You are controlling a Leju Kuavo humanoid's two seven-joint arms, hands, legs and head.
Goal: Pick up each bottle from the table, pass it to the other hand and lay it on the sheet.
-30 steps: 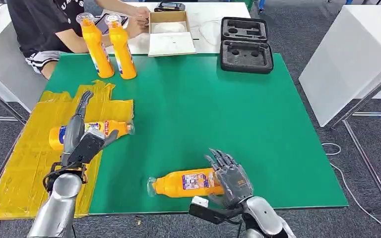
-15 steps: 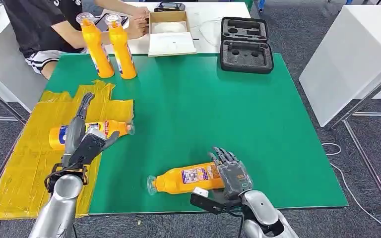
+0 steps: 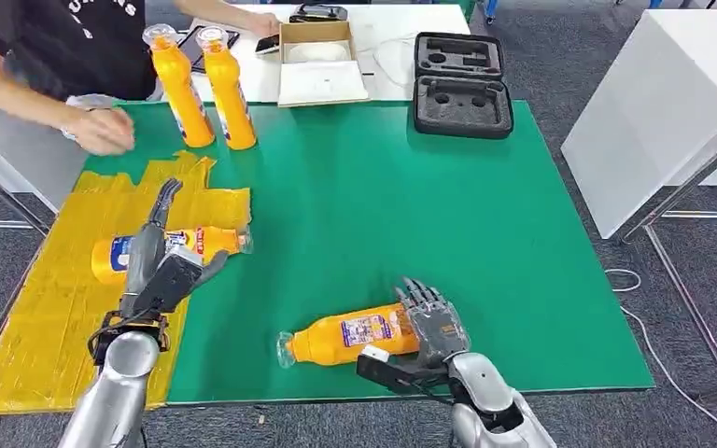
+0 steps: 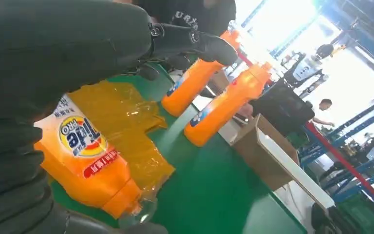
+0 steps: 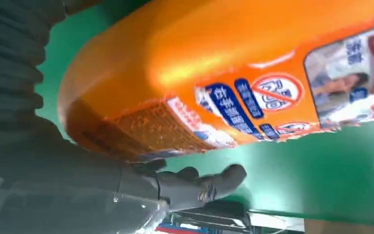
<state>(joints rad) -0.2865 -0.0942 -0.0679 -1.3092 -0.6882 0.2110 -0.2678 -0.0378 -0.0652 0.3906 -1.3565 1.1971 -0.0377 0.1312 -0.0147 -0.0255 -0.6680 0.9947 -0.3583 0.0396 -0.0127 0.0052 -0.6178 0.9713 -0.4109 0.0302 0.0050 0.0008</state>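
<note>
A: What can't we see well? In the right wrist view the orange plastic bottle lying on its side (image 5: 233, 73) runs off the picture, so we can't see its cap there. The right hand (image 3: 437, 327) hides the bottle's bottom end in the head view.

B: And our left hand (image 3: 161, 266) covers the middle of the other orange bottle on the yellow plastic sheet (image 3: 47, 308). That sheet bottle (image 3: 201, 241) shows its clear cap and part of its label.

A: What changed since a moment ago? The person's hand (image 3: 103, 129) came down to the far edge of the green table mat (image 3: 383, 205), near the two standing orange bottles (image 3: 203, 86). Our right hand slid closer over the near bottle's end.

B: How are our hands? The right hand lies against the bottle's wide end, fingers pointing away from us, thumb (image 5: 199, 187) under it. We can't tell if it really grips yet.

A: The left hand hangs over the sheet bottle with fingers stretched out, holding nothing. One bottle lies on the sheet, one on the mat near us.
</note>
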